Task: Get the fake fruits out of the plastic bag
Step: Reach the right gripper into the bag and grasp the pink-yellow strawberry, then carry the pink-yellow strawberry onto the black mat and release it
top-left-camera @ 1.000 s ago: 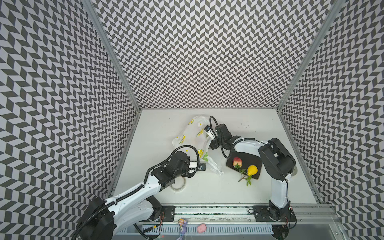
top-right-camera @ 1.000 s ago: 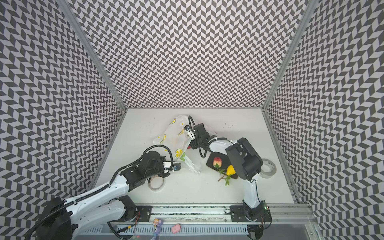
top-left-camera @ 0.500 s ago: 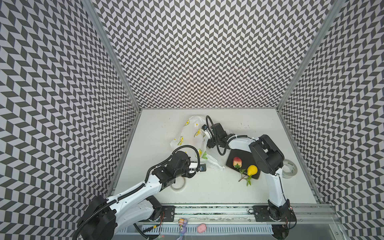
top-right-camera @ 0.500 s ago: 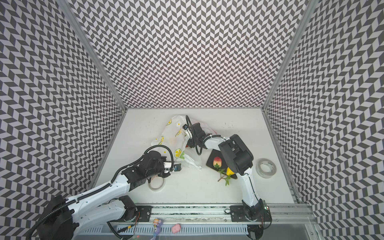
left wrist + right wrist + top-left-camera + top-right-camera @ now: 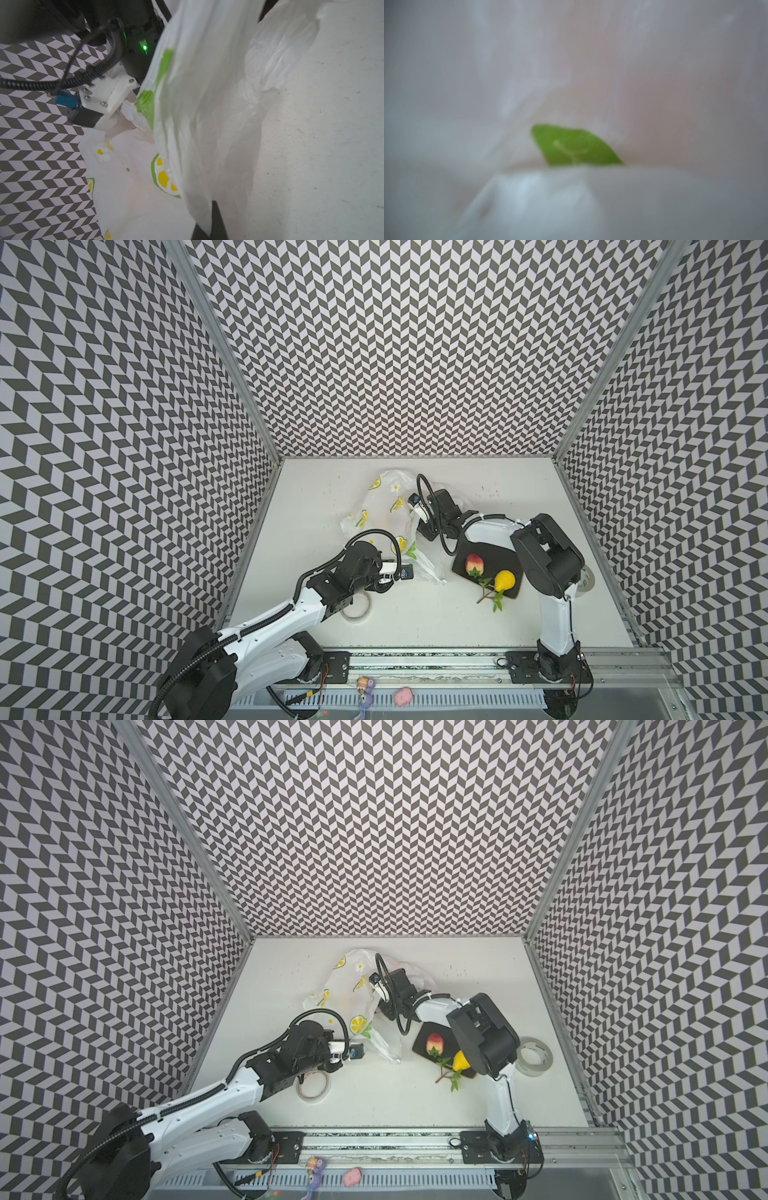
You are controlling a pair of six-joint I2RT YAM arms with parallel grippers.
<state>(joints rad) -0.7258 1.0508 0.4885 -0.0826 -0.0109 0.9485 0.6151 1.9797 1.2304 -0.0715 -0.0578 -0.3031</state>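
The plastic bag, white with lemon prints, lies crumpled mid-table. My left gripper is shut on a fold of its near end, with plastic pinched between the dark fingers. My right gripper reaches into the bag's right side, its fingers hidden by plastic. The right wrist view is blurred white film with one green leaf. Two fake fruits lie outside on a dark tray: a red one and a yellow pear with a leafy twig.
A tape roll lies under the left forearm. A second roll sits right of the right arm's elbow. Small toys rest on the front rail. Patterned walls close in three sides.
The right arm's elbow swung left and most of the way back, and its wrist shifted slightly at the bag's mouth. The left arm keeps its hold and has not moved.
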